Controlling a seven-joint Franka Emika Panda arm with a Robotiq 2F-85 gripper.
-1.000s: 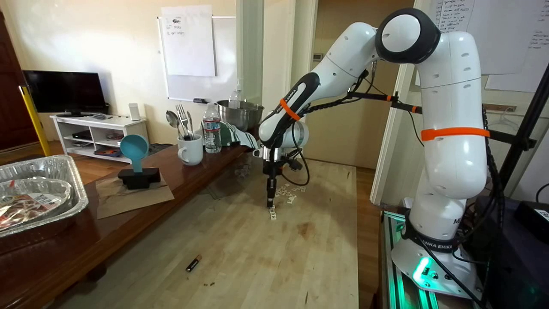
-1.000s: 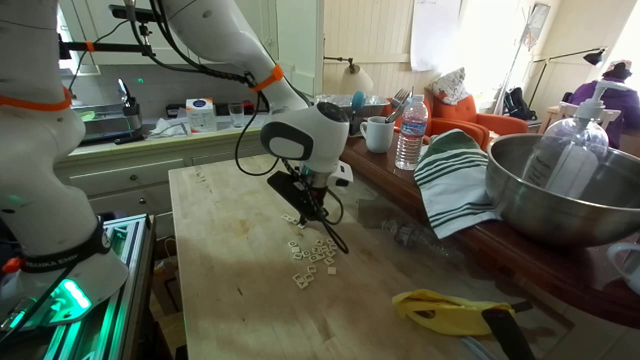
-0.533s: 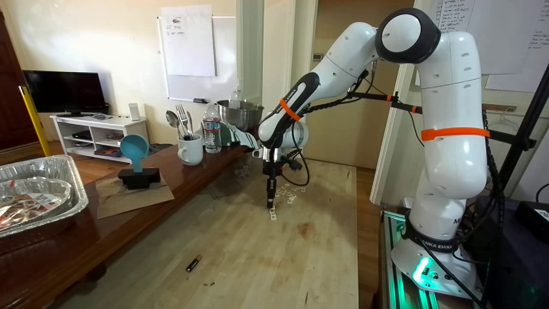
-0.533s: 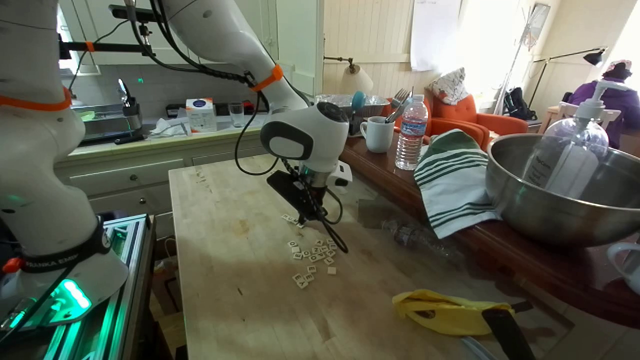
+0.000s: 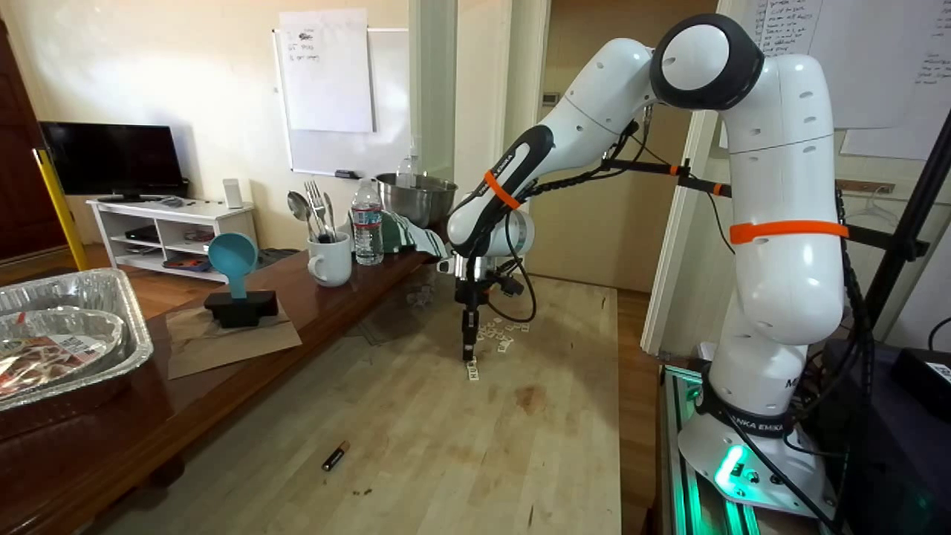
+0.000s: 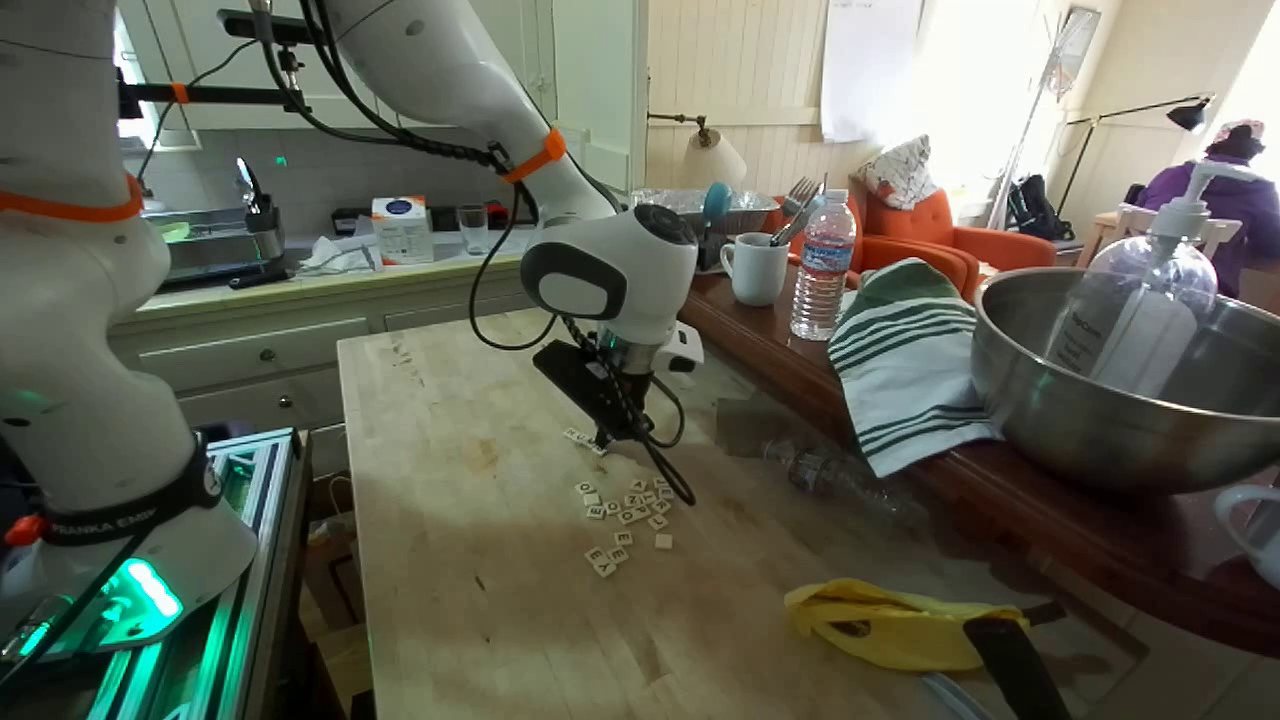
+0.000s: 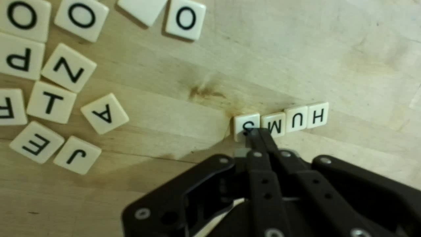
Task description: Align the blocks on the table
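The blocks are small cream letter tiles on the wooden table (image 5: 416,438). In the wrist view the H block (image 7: 317,115), U block (image 7: 296,119) and M block (image 7: 273,122) stand side by side in a slightly slanted row. The S block (image 7: 241,122) sits at the row's end, a narrow gap from M. My gripper (image 7: 261,131) is shut, its fingertips together over the S and M edges, hiding part of both; nothing shows between them. It also shows low at the row in both exterior views (image 5: 469,355) (image 6: 603,440). Several loose blocks (image 6: 632,512) lie scattered beside the row.
A battery (image 5: 336,455) lies on the table. A raised dark wood counter (image 5: 371,316) runs alongside, bearing a mug (image 5: 329,261), a water bottle (image 5: 368,234) and a metal bowl (image 6: 1120,430). A yellow item (image 6: 880,625) lies near the counter.
My gripper has shifted very slightly toward the row of blocks, and the end block there moves a little with it. The loose blocks have not moved.
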